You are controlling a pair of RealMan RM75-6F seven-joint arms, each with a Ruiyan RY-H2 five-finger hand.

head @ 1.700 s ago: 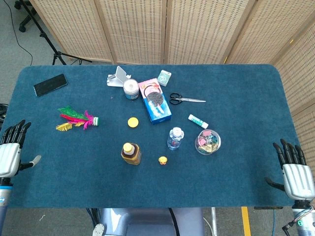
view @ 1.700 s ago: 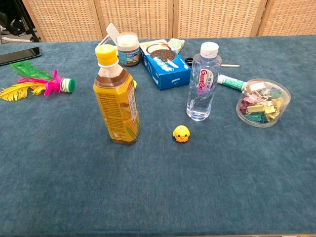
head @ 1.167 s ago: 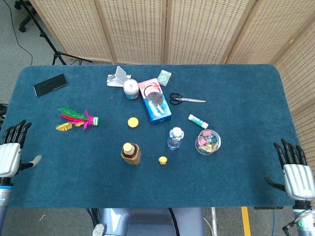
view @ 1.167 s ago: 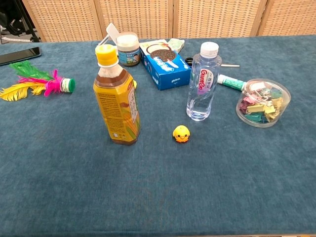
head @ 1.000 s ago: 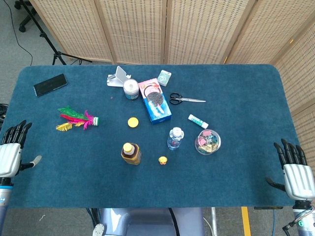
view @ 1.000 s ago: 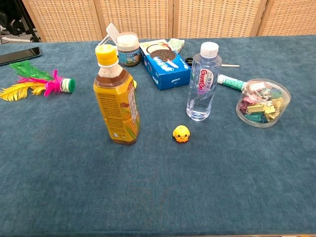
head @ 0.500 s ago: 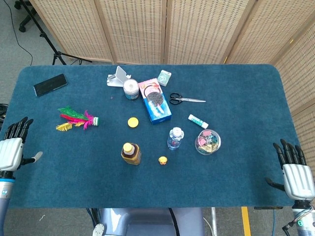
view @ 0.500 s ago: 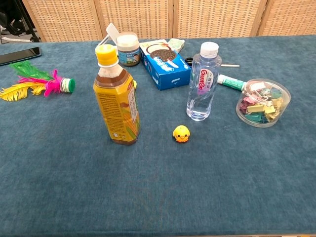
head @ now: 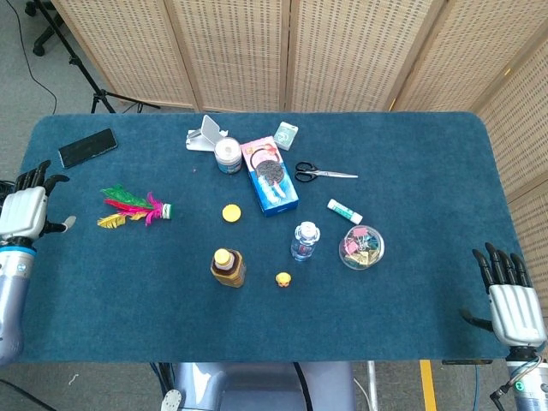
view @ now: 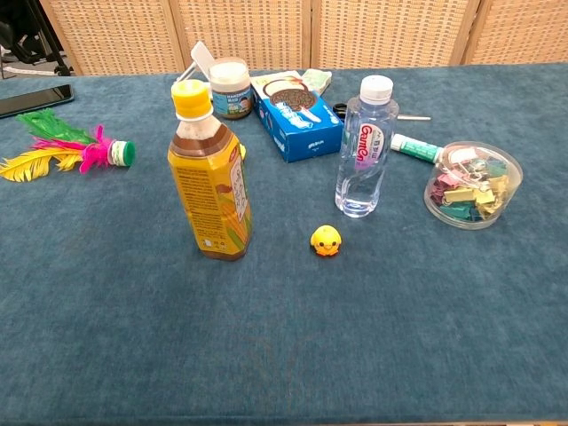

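Note:
My left hand (head: 26, 209) hovers open at the table's left edge, fingers spread, holding nothing. The nearest thing to it is the phone, just beyond its fingertips; the feather shuttlecock (head: 134, 207) (view: 67, 150) is a little to its right. At the table's front right corner my right hand (head: 509, 298) is open and empty, well apart from the tub of binder clips (head: 360, 247) (view: 472, 184). The chest view shows neither hand.
On the blue table (head: 411, 171) stand a tea bottle (head: 228, 266) (view: 209, 182), a water bottle (head: 304, 241) (view: 364, 145) and a small yellow duck (head: 282, 279) (view: 326, 240). Further back lie a cookie box (head: 269, 174), jar (head: 228, 155), scissors (head: 324, 174), glue stick (head: 344, 211), yellow cap (head: 230, 212) and phone (head: 86, 147).
My left hand has moved away along the table's left edge, toward the far side and the shuttlecock. The right hand has barely shifted. Nothing on the table has moved.

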